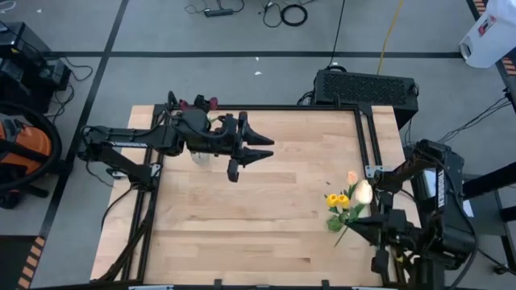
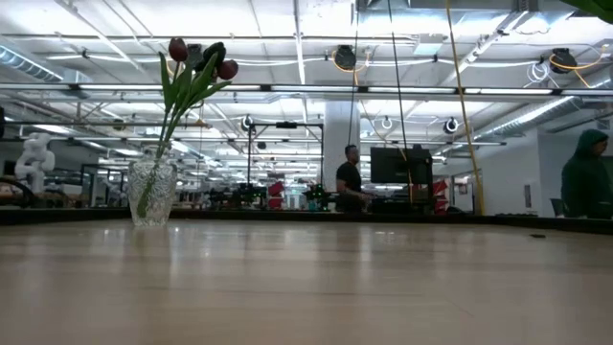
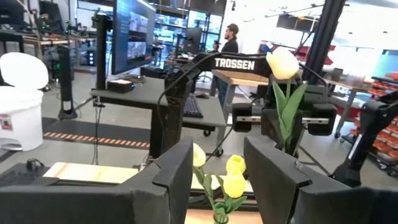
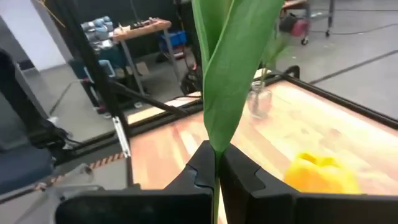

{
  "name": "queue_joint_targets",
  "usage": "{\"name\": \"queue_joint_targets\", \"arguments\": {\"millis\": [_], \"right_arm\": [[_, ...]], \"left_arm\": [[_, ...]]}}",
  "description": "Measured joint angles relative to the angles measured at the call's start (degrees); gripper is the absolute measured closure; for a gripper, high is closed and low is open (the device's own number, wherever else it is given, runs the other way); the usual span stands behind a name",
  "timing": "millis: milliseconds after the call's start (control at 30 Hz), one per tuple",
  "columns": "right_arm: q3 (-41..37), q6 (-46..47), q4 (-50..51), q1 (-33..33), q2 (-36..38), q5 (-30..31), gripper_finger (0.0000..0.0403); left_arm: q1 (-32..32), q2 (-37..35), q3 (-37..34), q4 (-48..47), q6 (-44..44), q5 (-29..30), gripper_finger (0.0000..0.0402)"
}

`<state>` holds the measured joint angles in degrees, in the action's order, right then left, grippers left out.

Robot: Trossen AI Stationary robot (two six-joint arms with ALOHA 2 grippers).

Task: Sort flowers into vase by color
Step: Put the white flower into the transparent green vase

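Right end effector (image 4: 216,163) pinched on cream tulip (image 1: 363,192) stem, bloom upright at tabletop (image 1: 266,217) right edge, above yellow tulips (image 1: 339,200). Left end effector (image 1: 262,150) part-open, empty, beside glass vase (image 2: 152,192) of dark red tulips (image 2: 178,49). I judge mid-carry; next I need to put it in a vase.

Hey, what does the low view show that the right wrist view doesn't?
Only the low view clearly shows the dark red tulips standing upright in the glass vase, plus people in the room behind. Only the right wrist view shows the right gripper with its fingers shut on a tulip stem, and a yellow tulip head upright nearby. Both views share the wooden table and the vase, though it looks blurred in the wrist view.
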<state>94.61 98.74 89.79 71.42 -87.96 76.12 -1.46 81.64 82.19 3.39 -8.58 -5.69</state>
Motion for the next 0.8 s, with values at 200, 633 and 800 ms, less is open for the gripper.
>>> {"name": "queue_joint_targets", "arguments": {"millis": [200,633,800], "right_arm": [[-0.4,-2.2,0.1,3.4,1.2,0.0,0.0402],[-11.3,0.1,0.3,2.4,4.5,-7.7,0.0402],[-14.4,-0.7,0.3,3.3,7.2,-4.3,0.0402]], "left_arm": [[0.0,0.0,0.0,0.0,0.0,1.6,0.0251],[-0.4,0.0,0.0,0.0,-0.2,7.7,0.0251],[-1.0,0.0,0.0,0.0,-0.2,7.7,0.0251]]}}
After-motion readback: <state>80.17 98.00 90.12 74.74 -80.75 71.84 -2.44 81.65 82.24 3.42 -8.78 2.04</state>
